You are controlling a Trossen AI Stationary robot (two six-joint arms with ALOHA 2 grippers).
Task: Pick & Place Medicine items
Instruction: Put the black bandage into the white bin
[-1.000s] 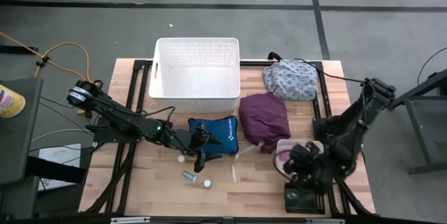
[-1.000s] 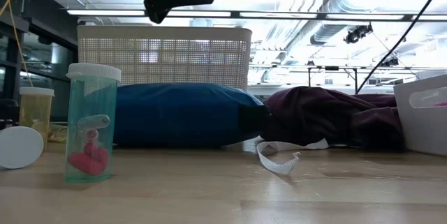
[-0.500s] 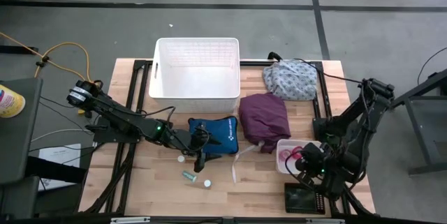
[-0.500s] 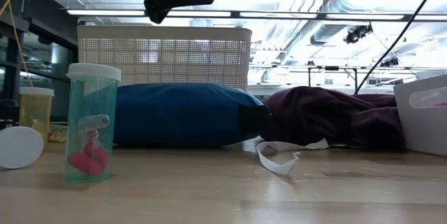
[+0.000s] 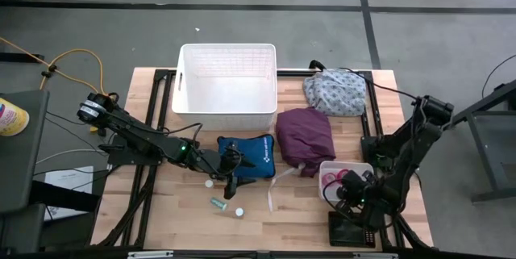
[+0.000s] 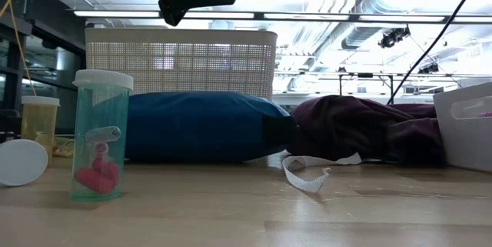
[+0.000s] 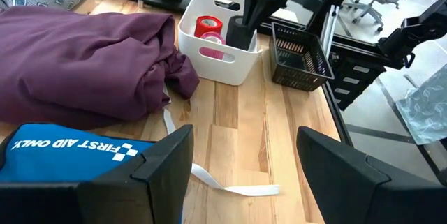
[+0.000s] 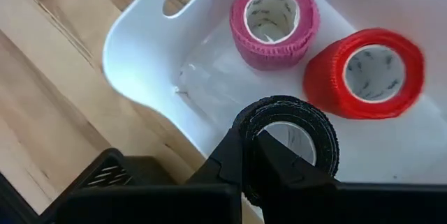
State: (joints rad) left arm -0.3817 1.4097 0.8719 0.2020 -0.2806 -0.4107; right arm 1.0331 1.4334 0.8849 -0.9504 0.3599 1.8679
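Note:
My right gripper is shut on a black bandage roll inside a small white bin at the table's near right. A pink roll and a red roll lie flat on the bin's floor. My left gripper is open and hovers over the blue first-aid pouch, touching nothing. A greenish vial and small white caps sit on the wood near it. In the low view the vial stands upright. My right gripper pinches the black roll's wall, with one finger outside the ring and one seemingly in its white core. The fingers come from above, pointing down into the bin. The roll lies flat, hole upward; whether it touches the bin's floor I cannot tell.
A large white basket stands at the far middle. A purple cloth bundle and a floral one lie right of it. A black mesh basket sits near the white bin, and a white strap lies beside the pouch.
My right arm has moved down toward the table. It covers less of the white bin, so the rolls inside show from above. The left arm, the vial and the caps have stayed where they were.

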